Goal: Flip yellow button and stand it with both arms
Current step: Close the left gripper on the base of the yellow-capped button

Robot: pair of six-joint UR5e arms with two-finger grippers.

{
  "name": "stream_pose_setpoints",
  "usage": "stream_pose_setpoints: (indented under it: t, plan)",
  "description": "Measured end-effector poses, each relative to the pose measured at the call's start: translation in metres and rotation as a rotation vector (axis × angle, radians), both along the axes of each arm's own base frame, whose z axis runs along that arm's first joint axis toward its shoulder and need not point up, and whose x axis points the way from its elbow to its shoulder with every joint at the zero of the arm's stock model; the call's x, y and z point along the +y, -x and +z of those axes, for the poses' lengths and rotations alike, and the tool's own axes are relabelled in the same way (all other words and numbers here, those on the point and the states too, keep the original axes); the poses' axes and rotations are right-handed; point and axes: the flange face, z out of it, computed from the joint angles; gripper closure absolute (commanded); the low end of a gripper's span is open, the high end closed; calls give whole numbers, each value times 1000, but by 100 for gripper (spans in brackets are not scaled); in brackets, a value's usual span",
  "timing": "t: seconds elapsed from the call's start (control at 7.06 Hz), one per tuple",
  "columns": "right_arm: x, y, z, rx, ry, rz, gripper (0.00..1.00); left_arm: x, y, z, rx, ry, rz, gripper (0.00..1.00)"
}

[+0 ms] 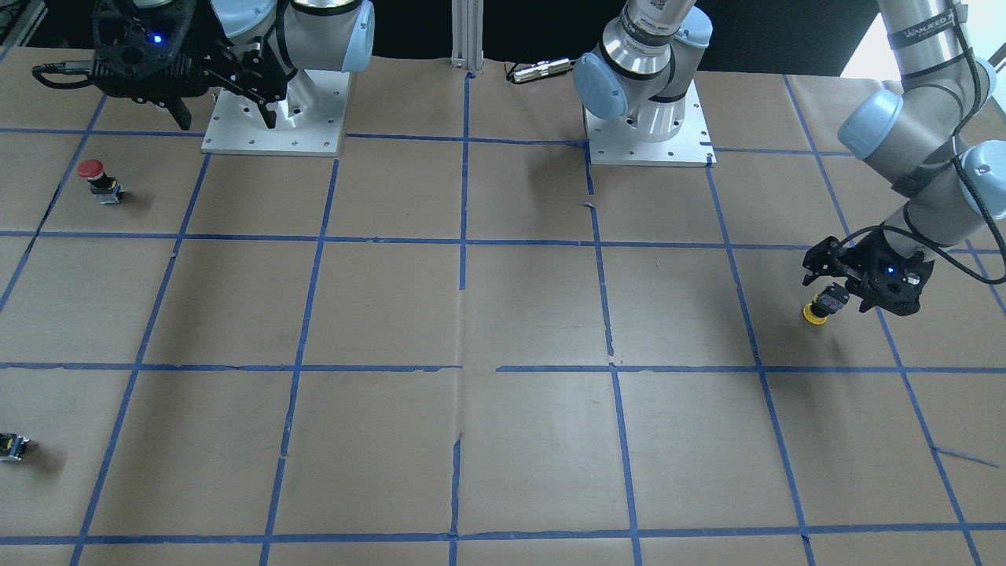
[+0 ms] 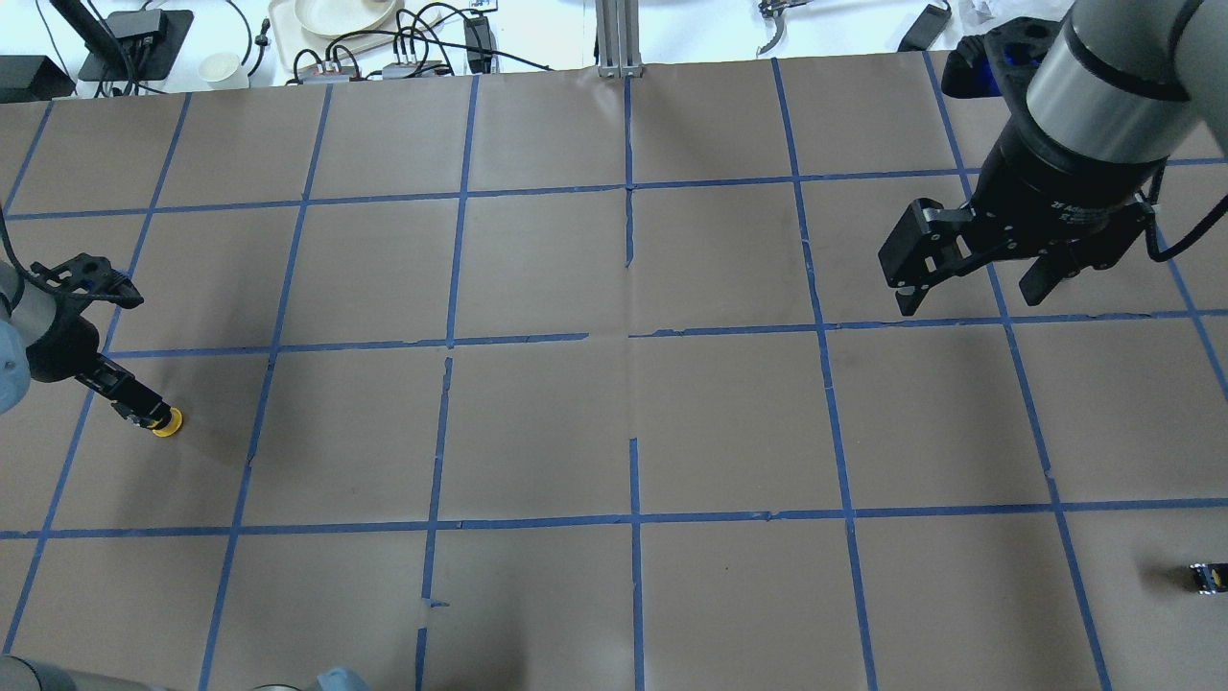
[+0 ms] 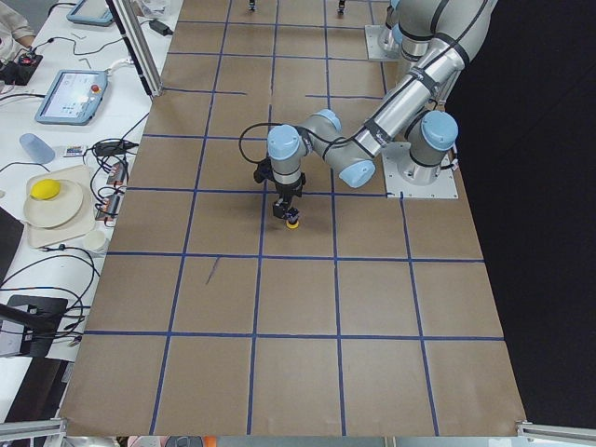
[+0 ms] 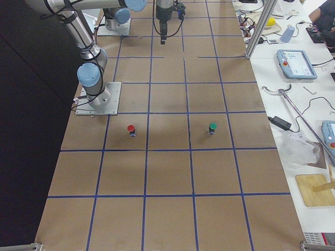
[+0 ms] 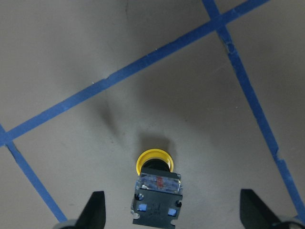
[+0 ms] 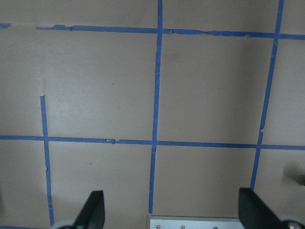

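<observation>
The yellow button (image 5: 156, 188) rests cap-down on the brown paper, its grey-black contact block pointing up toward the left wrist camera. My left gripper (image 5: 174, 210) is open, with one fingertip on each side of the block and neither touching it. In the overhead view the button (image 2: 166, 422) lies at the far left, at the tip of the left gripper (image 2: 129, 395). In the front view it shows at the right (image 1: 817, 310). My right gripper (image 2: 969, 283) is open and empty, held above the table at the far right, well away from the button.
A red-capped button (image 1: 98, 179) stands near the right arm's base plate (image 1: 271, 141). A green-capped button (image 4: 212, 127) stands beside it in the right side view. The red-capped button's dark block with a yellow spot (image 2: 1207, 576) shows at the overhead view's right edge. Blue tape lines grid the paper.
</observation>
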Motion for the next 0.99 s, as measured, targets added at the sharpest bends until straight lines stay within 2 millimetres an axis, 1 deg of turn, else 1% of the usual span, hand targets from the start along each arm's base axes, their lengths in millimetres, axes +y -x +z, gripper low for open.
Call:
stream_pose_setpoints:
  t: [0.28,0.42,0.71,0.85,0.99]
  plan:
    - [0,0,-3,1,-3,-7,0,-2,-6,-12,-3,5,-6,9]
    - [1,0,-8,2,-8,-7,0,-4,-10,-18,-12,14,-9,20]
    - [3,0,-14,2,-17,-7,0,-5,-13,-23,-16,16,-38,49]
    - [3,1,-15,3,-20,-8,0,-5,-14,-23,-16,15,-63,69]
    - [3,1,-16,4,-22,-9,0,-5,-14,-23,-16,16,-81,80]
